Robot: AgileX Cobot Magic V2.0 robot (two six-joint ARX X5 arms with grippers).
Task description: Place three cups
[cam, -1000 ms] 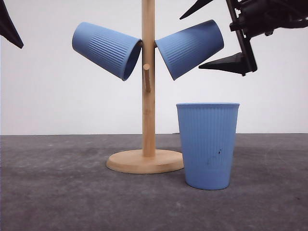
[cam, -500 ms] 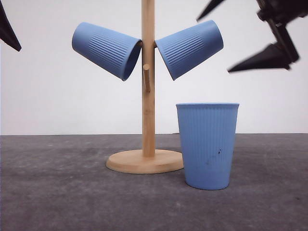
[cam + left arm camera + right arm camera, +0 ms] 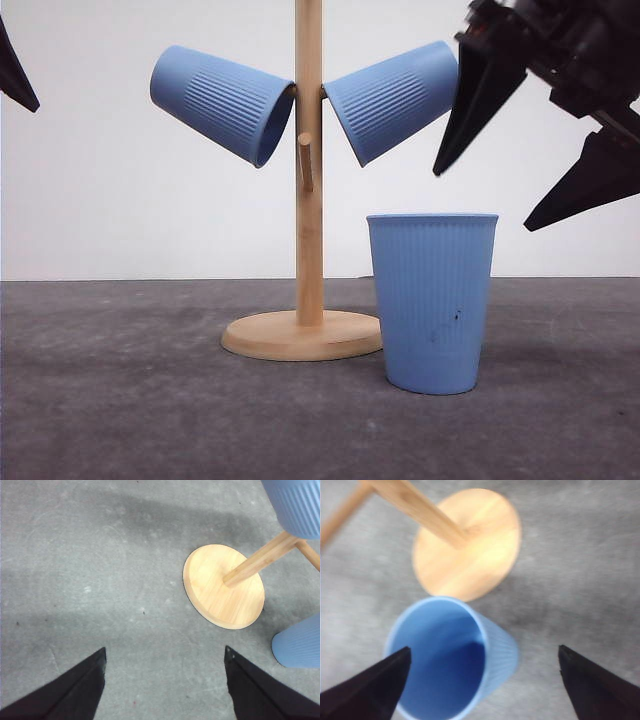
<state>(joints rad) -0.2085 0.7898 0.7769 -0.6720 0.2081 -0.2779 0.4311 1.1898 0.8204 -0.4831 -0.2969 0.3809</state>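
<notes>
I'm seeing two cups [image 3: 222,102] [image 3: 393,100] hanging tilted on the rack [image 3: 308,200], mouths facing the pole, while the third cup [image 3: 431,303] is standing upright beside the base. My right gripper [image 3: 484,200] is hovering spread and empty above it; the left gripper [image 3: 165,657] is spread too, mostly cropped in front.

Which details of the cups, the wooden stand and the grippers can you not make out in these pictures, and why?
- Wooden stand: top cut off by the front view's upper edge.
- Pegs inside the left hung cup and right hung cup: hidden by the cups.
- Left gripper: front view shows one fingertip at the edge.
- Standing cup: blurred in the right wrist view; specks unreadable there.
</notes>
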